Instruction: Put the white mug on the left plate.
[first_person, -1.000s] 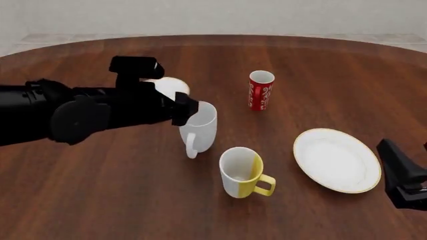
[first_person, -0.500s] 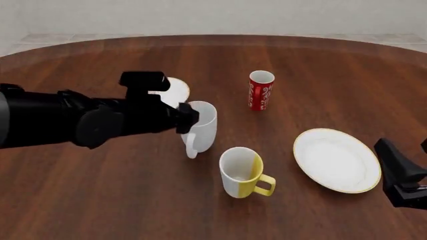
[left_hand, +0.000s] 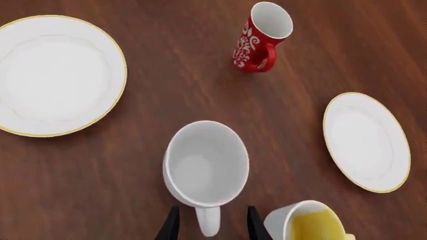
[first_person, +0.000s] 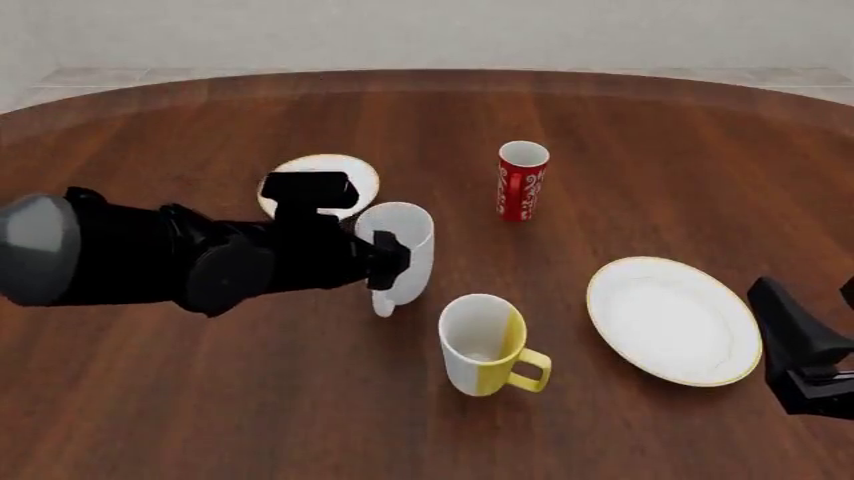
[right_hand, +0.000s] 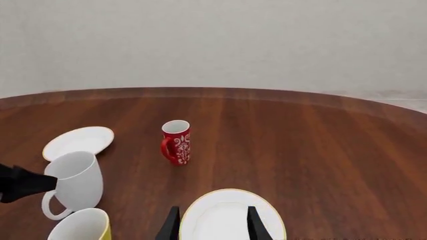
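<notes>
Left tool (left_hand: 208, 226) spread, fingers either side of the white mug (left_hand: 206, 163) handle, not yet pinching: lined up for a handle grasp. Mug upright on tabletop (first_person: 200, 400), just beside the left plate (first_person: 320, 180). Right tool (right_hand: 209, 225) idle, spread.

Simulated dining setting, round wooden table (first_person: 641, 120), mugs and plates, plain pale wall (right_hand: 213, 40)

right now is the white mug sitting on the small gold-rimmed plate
No, the white mug stands on the bare wood table, with the left plate behind it and unoccupied.
</notes>
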